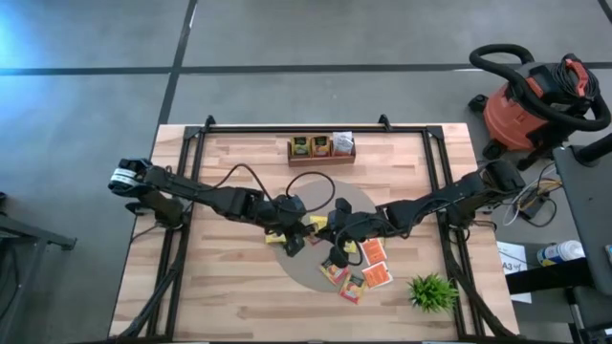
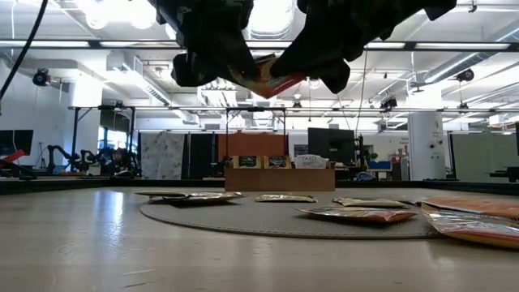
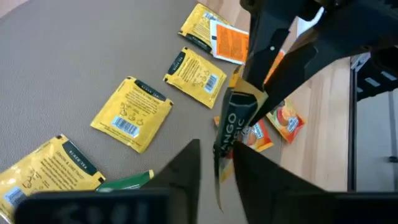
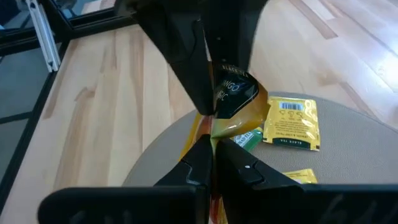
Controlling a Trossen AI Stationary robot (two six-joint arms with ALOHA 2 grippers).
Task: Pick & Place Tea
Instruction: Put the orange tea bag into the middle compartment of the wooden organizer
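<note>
Low view shows both end effectors pinching one tea packet (image 2: 263, 79) above the mat (image 2: 243, 217): a handover; next, one must release.

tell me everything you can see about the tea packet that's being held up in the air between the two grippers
The raised tea packet is a small flat foil-like sachet, yellow-orange with a dark band bearing pale lettering. It is crumpled and bent, held on edge above the round grey mat, clear of the packets lying there. The right gripper pinches one edge; the left gripper closes on the opposite edge.
</note>
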